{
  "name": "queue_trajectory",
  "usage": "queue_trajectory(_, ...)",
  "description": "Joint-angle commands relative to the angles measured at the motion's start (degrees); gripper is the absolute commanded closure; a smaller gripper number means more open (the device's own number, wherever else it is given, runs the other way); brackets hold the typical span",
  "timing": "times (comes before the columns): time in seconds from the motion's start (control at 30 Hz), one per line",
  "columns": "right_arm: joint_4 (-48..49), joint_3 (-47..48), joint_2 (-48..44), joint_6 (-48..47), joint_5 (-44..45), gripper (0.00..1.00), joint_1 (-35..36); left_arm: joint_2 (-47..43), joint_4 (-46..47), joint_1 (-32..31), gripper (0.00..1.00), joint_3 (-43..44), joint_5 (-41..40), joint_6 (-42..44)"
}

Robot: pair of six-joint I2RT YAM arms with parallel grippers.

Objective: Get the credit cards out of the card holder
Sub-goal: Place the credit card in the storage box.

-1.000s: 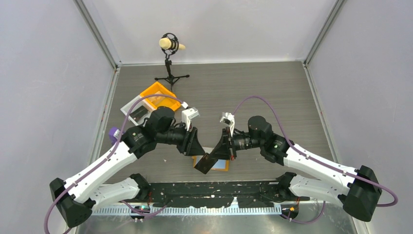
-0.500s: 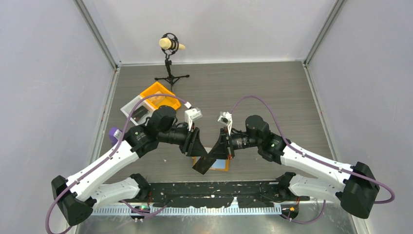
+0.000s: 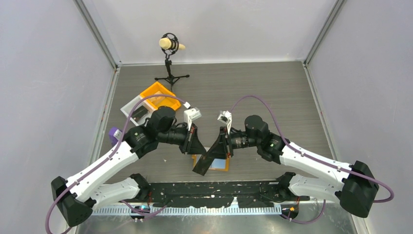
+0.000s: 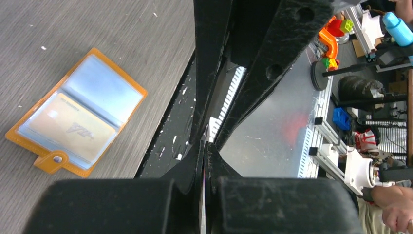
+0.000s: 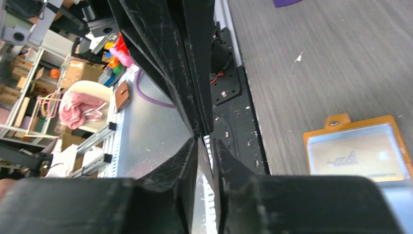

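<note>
A robotics lab: grey panels [image 3: 48, 73] enclosing the table [image 3: 272, 92], a tripod microphone [image 3: 171, 44], cluttered shelves [image 5: 24, 53].

The card holder [image 4: 75, 114] has an orange leather-like rim and glossy clear plastic pockets. The bench [image 4: 122, 39] is matt grey wood-grain. The left gripper [image 4: 205, 146] is scuffed matt black plastic.

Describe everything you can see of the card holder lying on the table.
The card holder lies open and flat on the grey wood-grain table, near its front edge. Orange-tan rim, snap tab, two clear bluish pockets. One holds a pale gold card; the other looks empty. Only the table touches it.
</note>
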Motion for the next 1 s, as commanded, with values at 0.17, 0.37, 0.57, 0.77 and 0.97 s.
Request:
queue_trajectory(0.17,11.23,-5.55,-4.68,5.51,5.45,0.44,-1.07,-7.36,7.59,-0.09,1.0,-2.77,-10.94,-7.7)
queue_trajectory(0.37,20.6,-10.49,-7.44,10.91,9.28,0.35,-1.2,-14.5,20.5,-0.09,1.0,-8.82,-20.17,-16.21)
queue_trajectory(0.57,25.69,-9.01,-4.63,13.6,6.54,0.36,-1.2,-18.99,32.75,-0.09,1.0,-14.96,-23.01,-22.11)
queue_trajectory(0.77,29.04,-8.86,-2.23,15.28,6.46,0.73,-1.2,-21.16,34.67,-0.09,1.0,-16.92,-24.72,-23.58)
queue_trajectory(0.97,22.05,-8.04,-3.39,7.05,-0.69,0.94,-2.94,-22.39,16.85,-0.01,0.74,-11.17,-25.8,-16.31)
